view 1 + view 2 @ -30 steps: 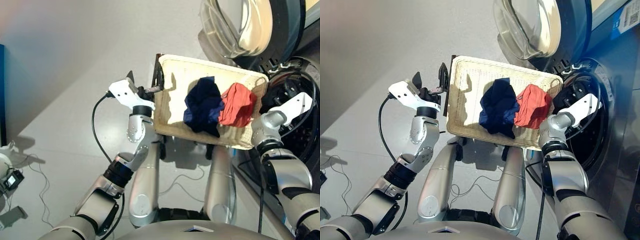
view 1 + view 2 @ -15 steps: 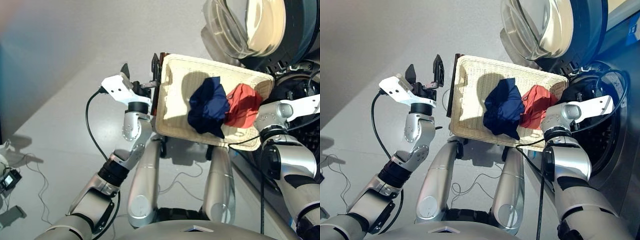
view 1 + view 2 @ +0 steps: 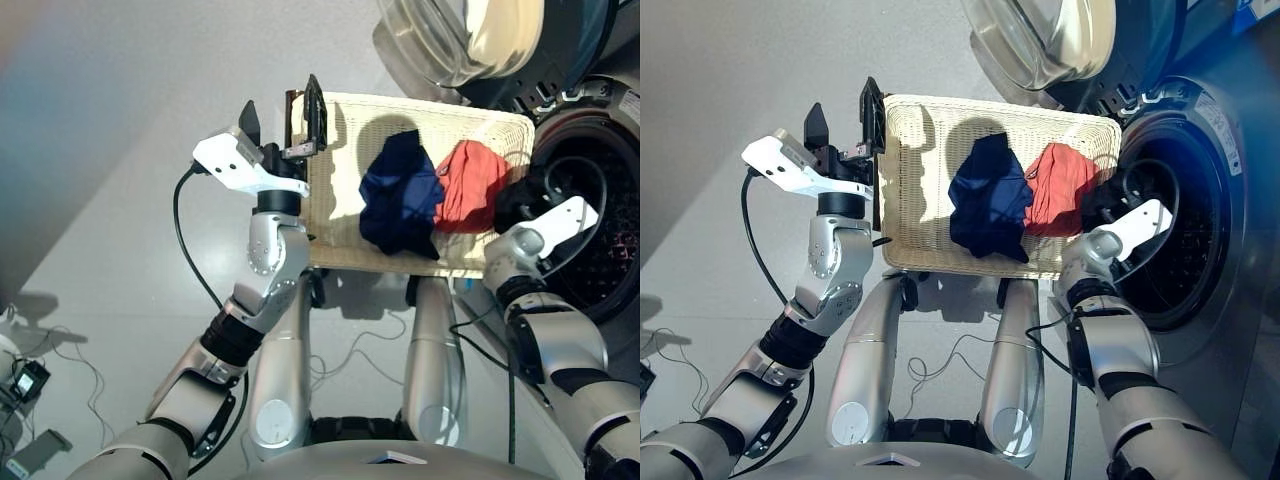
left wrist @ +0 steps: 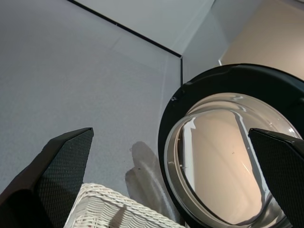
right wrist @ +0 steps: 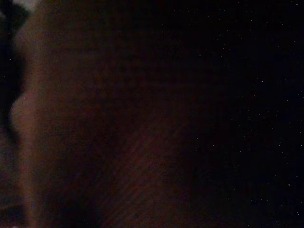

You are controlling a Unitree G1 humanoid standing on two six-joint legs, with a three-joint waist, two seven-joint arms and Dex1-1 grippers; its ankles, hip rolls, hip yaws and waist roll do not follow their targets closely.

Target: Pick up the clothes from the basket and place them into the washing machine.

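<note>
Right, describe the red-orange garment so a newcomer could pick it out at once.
Start at the washing machine with its round drum hole; the cream woven basket sits just beside that opening. Two garments lie bunched in the basket, touching. The red-orange garment is the one nearer the drum, next to the right gripper; its neighbour, the navy garment, is dark.

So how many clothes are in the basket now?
2 that I can see: a navy one in the middle of the basket, and a red-orange one beside it, nearer the washing machine. More could be hidden underneath.
</note>
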